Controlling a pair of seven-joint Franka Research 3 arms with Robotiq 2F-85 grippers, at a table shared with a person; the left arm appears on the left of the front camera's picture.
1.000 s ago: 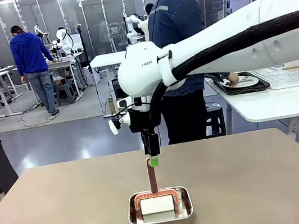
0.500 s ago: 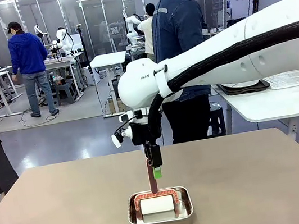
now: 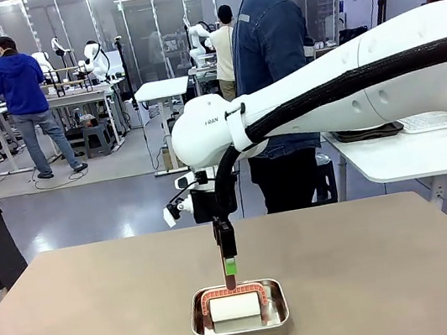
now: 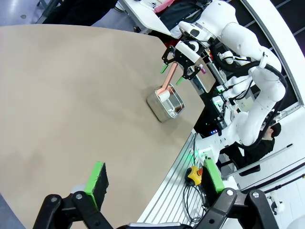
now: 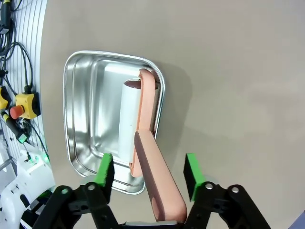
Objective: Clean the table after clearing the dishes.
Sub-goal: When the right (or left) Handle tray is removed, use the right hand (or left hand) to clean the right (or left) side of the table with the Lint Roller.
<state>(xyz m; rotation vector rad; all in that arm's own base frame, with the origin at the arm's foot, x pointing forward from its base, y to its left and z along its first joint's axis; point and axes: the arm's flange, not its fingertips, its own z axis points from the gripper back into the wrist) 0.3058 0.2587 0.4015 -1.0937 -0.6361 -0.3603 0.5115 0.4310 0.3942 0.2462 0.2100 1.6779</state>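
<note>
From the front, the right gripper (image 3: 229,267) hangs over the pan (image 3: 241,328) at the table (image 3: 87,325) near middle. The left wrist view has the left gripper (image 4: 155,177) wide open and empty. The right wrist view shows open jaws straddling the roller handle (image 5: 157,183) (not yet touching), so closing squarely mid-handle before lifting looks wise

Robotics lab, open-plan. A white robot arm (image 3: 322,92) with a black cable sleeve reaches over a beige table (image 3: 79,326). The floor (image 3: 86,215) is grey, with rows of white workbenches (image 3: 162,90) behind, people (image 3: 20,89) standing at them, and glass partition walls (image 3: 133,29) at the back. A slotted aluminium rail (image 5: 26,24) along the table edge carries loose cables (image 5: 19,62) and a yellow box with a red emergency-stop button (image 5: 21,105).
</note>
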